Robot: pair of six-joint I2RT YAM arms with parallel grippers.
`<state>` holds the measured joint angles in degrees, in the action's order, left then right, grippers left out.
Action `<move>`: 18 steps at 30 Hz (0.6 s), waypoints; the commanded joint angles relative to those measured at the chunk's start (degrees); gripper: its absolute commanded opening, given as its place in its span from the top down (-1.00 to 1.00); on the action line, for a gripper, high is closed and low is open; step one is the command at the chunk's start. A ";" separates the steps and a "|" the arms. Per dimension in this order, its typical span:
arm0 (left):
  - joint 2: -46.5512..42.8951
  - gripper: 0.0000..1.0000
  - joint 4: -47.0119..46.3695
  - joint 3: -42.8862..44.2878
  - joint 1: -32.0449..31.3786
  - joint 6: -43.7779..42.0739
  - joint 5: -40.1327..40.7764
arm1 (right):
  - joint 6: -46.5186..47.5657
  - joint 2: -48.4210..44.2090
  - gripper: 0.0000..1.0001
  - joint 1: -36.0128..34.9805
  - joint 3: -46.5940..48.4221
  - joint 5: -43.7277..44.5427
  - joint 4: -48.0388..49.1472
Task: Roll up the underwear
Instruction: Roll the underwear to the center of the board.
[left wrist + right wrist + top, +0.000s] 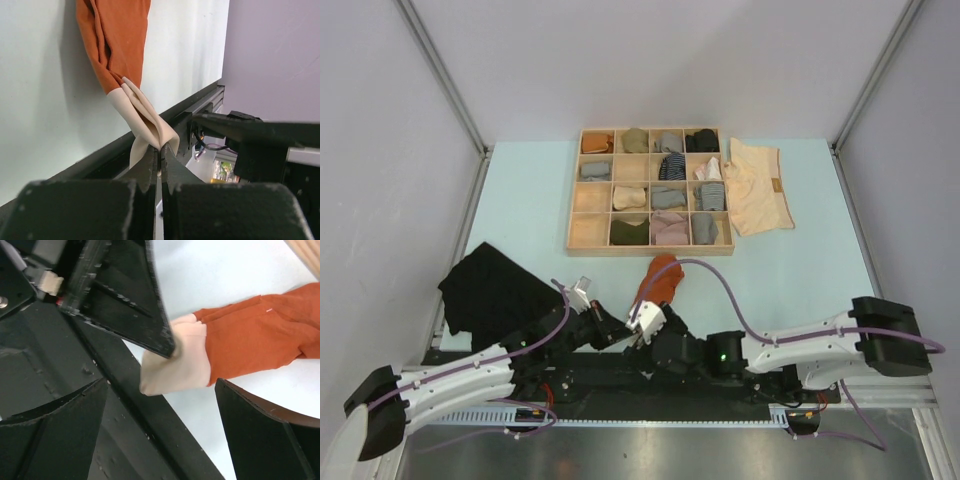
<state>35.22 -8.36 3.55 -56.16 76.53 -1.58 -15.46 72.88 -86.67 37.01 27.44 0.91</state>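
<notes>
Orange underwear [662, 278] is laid at the near middle of the surface [520, 190], its cream band [145, 120] clamped in the left tool [159, 152]; the right tool [162, 387] is held wide apart just beside that band.

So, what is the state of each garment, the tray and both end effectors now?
rust-orange underwear: unrolled, bunched lengthwise
black underwear: unrolled, lying spread out
cream underwear: unrolled, lying flat
wooden tray: most compartments filled
left end effector: shut on the rust-orange underwear's pale end
right end effector: open wide, either side of that end
</notes>
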 commanded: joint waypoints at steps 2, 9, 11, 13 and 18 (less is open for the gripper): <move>-0.86 1.00 0.19 0.14 0.53 1.87 -0.87 | -0.26 8.23 -0.88 -6.83 8.15 18.16 -0.02; -2.26 1.00 0.71 0.05 0.62 2.65 -1.05 | -1.41 17.55 -0.87 -10.97 13.43 29.16 -6.00; -2.79 1.00 0.80 -0.04 0.70 2.74 -1.05 | -1.85 19.04 -0.86 -11.15 14.13 30.30 -6.79; -3.14 0.99 1.24 -0.04 0.70 2.75 -1.05 | -2.72 20.19 -0.84 -11.32 14.57 31.97 -7.49; -3.49 1.00 1.33 -0.39 0.70 3.10 -1.05 | -2.73 21.86 -0.61 -11.68 14.22 35.30 -7.06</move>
<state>32.45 -7.55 3.53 -55.83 77.62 -1.91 -16.29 93.45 -97.69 49.21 55.27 -6.52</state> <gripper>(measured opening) 0.012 0.857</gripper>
